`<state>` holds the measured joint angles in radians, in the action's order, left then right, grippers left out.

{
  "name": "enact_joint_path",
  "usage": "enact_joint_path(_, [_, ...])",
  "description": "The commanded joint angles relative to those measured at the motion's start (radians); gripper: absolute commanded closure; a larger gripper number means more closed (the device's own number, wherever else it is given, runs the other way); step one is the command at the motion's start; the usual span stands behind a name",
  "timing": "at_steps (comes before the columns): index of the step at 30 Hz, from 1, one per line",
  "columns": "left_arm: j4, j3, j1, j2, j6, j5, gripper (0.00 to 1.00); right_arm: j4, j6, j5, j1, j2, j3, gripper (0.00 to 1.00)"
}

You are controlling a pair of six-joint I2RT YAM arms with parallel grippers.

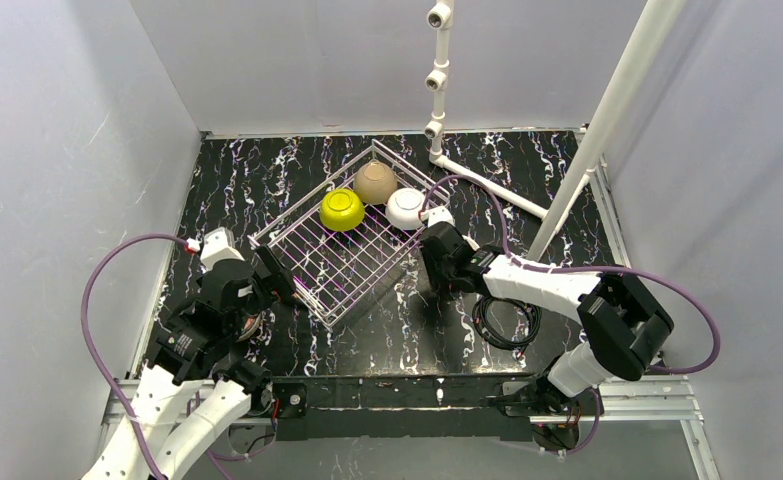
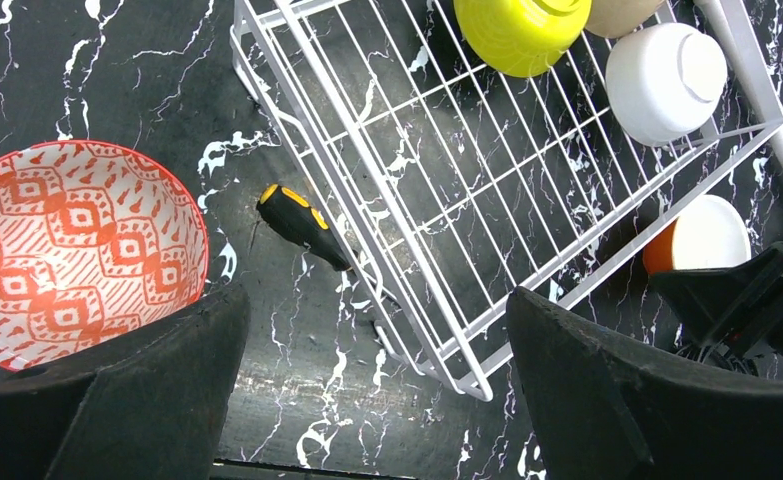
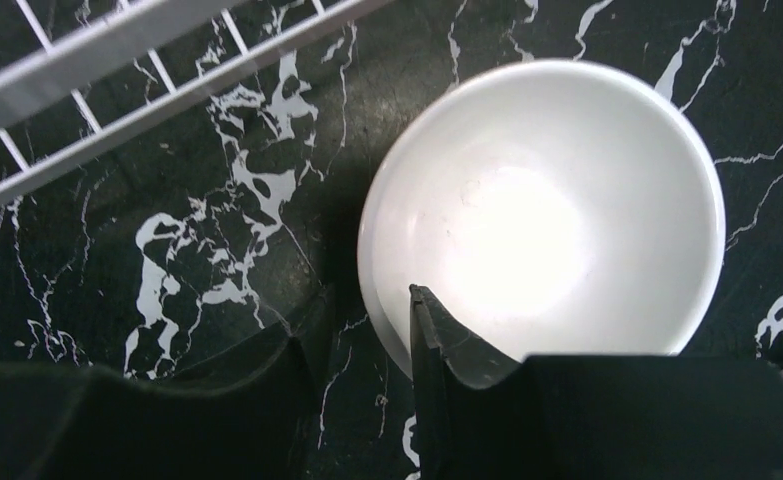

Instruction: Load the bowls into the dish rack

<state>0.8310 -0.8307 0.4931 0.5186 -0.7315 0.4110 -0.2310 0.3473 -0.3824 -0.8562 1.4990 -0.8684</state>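
The dish rack (image 1: 342, 265) sits at an angle in the middle of the black marbled table (image 1: 237, 180). It is a low basket of white wire. Three bowls lie in its far corner: a yellow-green bowl (image 1: 342, 209), a tan bowl (image 1: 375, 183) behind it and a white bowl (image 1: 407, 208) to the right. All three look tipped over, with their outsides facing the camera. The rest of the grid is bare.

The orange bowl (image 2: 702, 232), white inside, stands on the table just outside the rack's right rim. The right gripper (image 3: 367, 300) is narrow and astride the bowl's near rim, with one finger (image 3: 447, 340) inside and the other outside. I cannot tell whether they actually press the rim. From above, this gripper covers the bowl almost entirely.

The red-patterned bowl (image 2: 77, 250) stands upright on the table left of the rack, apart from it. In the top view it is mostly hidden under the left arm. The left gripper (image 2: 376, 292) hangs wide and holds nothing, above the rack's left side. A small black and yellow tool (image 2: 302, 225) lies between that bowl and the rack, its tip against the rack's side. A coiled black cable (image 1: 505, 322) lies by the right arm.
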Motion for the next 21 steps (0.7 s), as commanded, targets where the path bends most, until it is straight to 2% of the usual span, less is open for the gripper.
enact_joint_path(1, [0.019,0.015,-0.004,-0.011,-0.018,0.048,0.02,0.134,-0.040,0.000,0.008,0.006,0.015,0.60])
enact_joint_path(4, [0.017,0.026,-0.003,-0.017,-0.025,0.052,0.02,0.148,-0.056,-0.019,0.008,0.007,0.020,0.63])
enact_joint_path(9, [0.013,0.020,-0.003,-0.003,-0.003,0.055,0.02,0.147,-0.065,-0.042,0.009,0.003,0.010,0.75])
enact_joint_path(21, [0.016,0.026,-0.004,-0.013,0.009,0.069,0.02,0.142,-0.096,-0.080,0.009,0.064,-0.009,0.70])
